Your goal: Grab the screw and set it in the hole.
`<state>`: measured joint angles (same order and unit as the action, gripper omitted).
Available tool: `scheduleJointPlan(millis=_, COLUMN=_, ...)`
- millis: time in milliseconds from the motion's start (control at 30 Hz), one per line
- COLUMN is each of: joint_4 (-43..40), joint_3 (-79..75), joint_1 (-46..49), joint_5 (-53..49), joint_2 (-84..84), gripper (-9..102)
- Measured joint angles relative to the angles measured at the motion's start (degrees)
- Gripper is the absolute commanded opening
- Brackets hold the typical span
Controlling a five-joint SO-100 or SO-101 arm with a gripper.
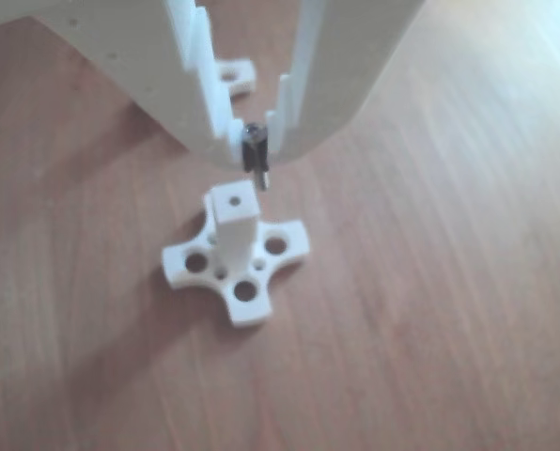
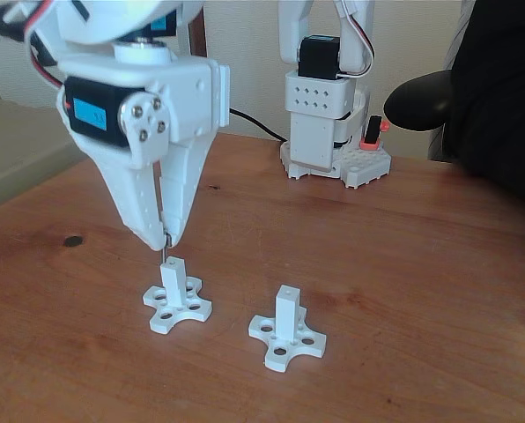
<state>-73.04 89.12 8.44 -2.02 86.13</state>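
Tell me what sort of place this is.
Probably a home or hobby bench: a wooden table against a pale wall, one small arm's base, and two white cross-shaped posts.

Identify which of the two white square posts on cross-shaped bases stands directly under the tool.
The left white post in the fixed view: the tool holds the thin grey metal screw just above it. The right post stands apart.

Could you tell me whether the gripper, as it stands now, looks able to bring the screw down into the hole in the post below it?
Probably yes. The gripper holds the screw just above the post, and nothing lies between the tip and the hole. In the other view the tip looks slightly off the hole, so a small correction may be needed.
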Motion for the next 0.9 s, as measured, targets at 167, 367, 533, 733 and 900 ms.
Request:
scheduleJointPlan(millis=167, joint_4=-1.5, joint_3=-1.6, joint_1=-0.7, joint_5=0.0, joint_2=0.0, gripper=-4)
scheduleJointPlan(millis=367, joint_4=-3.5, joint_3=-2.0, joint_1=-3.0, joint_5=0.0, joint_2=0.0, gripper=-4)
scheduleJointPlan(millis=533, joint_4=-4.7, joint_3=-2.0, joint_1=-6.1, joint_5=1.1, joint_2=0.1, gripper=-4)
scheduleJointPlan(millis=733, joint_4=-5.2, joint_3=-2.0, joint_1=-9.4, joint_5=2.2, joint_2=1.6, gripper=-4)
scheduleJointPlan(millis=900, joint_4=-5.2, joint_3=-1.9, joint_1=-12.6, joint_5=3.3, joint_2=3.1, gripper=-4)
